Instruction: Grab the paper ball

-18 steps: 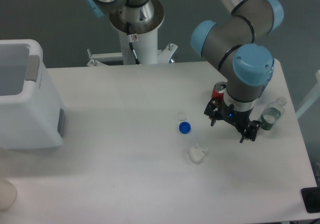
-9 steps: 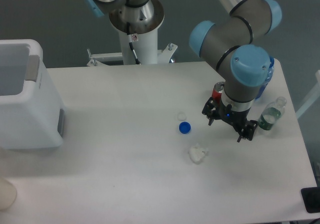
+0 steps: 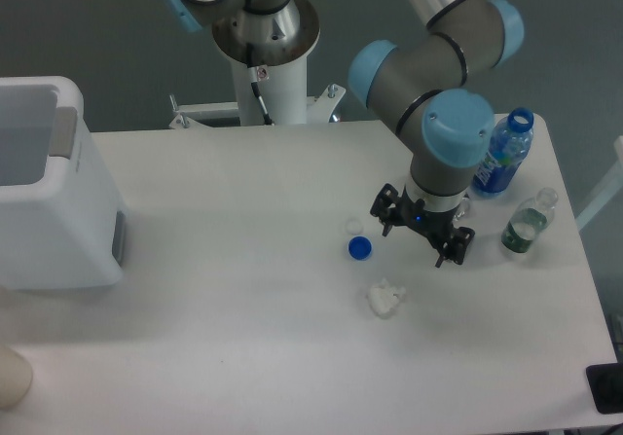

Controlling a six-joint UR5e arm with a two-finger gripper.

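Observation:
The paper ball (image 3: 385,299) is a small crumpled white wad lying on the white table (image 3: 243,260), right of centre and toward the front. My gripper (image 3: 421,233) hangs above the table, up and to the right of the ball, not touching it. Its black fingers (image 3: 450,250) are spread apart with nothing between them. A round blue cap (image 3: 359,249) lies up-left of the ball, and a tiny whitish cap (image 3: 354,226) lies just behind that.
A blue-labelled bottle (image 3: 501,158) and a small clear bottle with green liquid (image 3: 524,226) stand at the right side. A large white box (image 3: 49,187) sits at the left edge. The arm's base post (image 3: 268,55) stands at the back.
My gripper has moved left, toward the caps and nearer the paper ball. The red can that showed behind it is now hidden by the arm. The ball has not moved.

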